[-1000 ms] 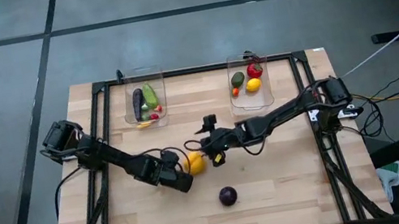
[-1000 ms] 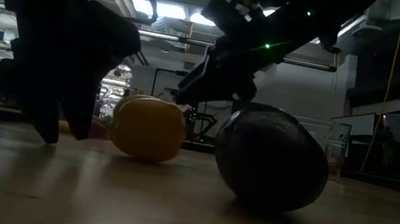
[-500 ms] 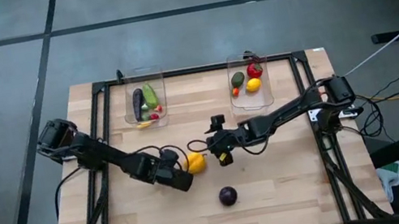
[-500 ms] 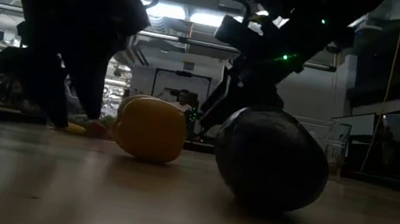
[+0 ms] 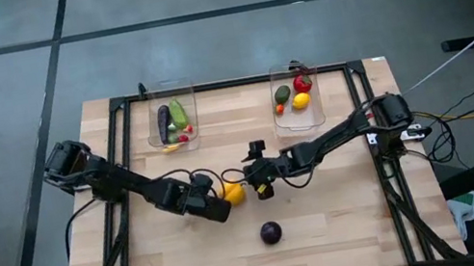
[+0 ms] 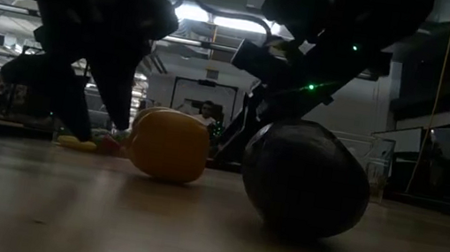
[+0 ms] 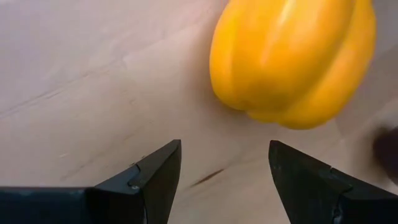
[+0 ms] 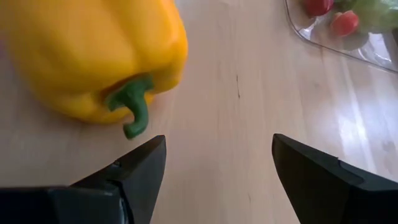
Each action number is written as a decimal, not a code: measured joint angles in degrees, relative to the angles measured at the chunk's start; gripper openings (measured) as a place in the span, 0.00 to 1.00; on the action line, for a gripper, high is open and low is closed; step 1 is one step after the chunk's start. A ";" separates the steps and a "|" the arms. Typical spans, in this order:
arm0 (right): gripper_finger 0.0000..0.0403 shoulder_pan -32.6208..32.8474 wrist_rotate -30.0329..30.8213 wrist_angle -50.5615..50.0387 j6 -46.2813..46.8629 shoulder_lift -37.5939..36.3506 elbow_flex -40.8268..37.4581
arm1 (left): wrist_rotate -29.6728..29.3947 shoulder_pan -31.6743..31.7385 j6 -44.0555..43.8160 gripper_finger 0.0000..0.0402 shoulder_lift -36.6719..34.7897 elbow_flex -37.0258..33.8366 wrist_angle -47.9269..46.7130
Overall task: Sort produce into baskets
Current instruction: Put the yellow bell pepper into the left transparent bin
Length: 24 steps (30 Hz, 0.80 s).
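Note:
A yellow pepper [image 5: 232, 193] lies on its side on the wooden table [image 5: 350, 221], its green stem [image 8: 133, 111] toward my right gripper. My left gripper [image 5: 217, 206] is open just to the pepper's left; the pepper [image 7: 292, 56] lies ahead of its fingers, untouched. My right gripper [image 5: 260, 186] is open just to the pepper's right, and the pepper [image 8: 93, 56] lies ahead of it too. A purple round piece [image 5: 271, 233] rests on the table nearer the front edge. Two clear bins, left [image 5: 173, 121] and right [image 5: 297, 100], hold produce at the back.
The left bin holds an eggplant, a cucumber and small pieces; its corner shows in the right wrist view [image 8: 348, 37]. The right bin holds a red pepper, an avocado and a lemon. A black frame [image 5: 128, 152] edges the table. A person [image 6: 206, 111] stands in the room behind.
My left gripper has edged toward the yellow pepper from the table's left. My right gripper has come down toward the table beside the pepper. The pepper and the purple piece have stayed where they were.

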 joint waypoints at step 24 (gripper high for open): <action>0.72 0.08 -3.34 5.02 4.34 -0.32 0.11 | -2.82 3.24 -0.39 0.59 0.09 0.00 -1.68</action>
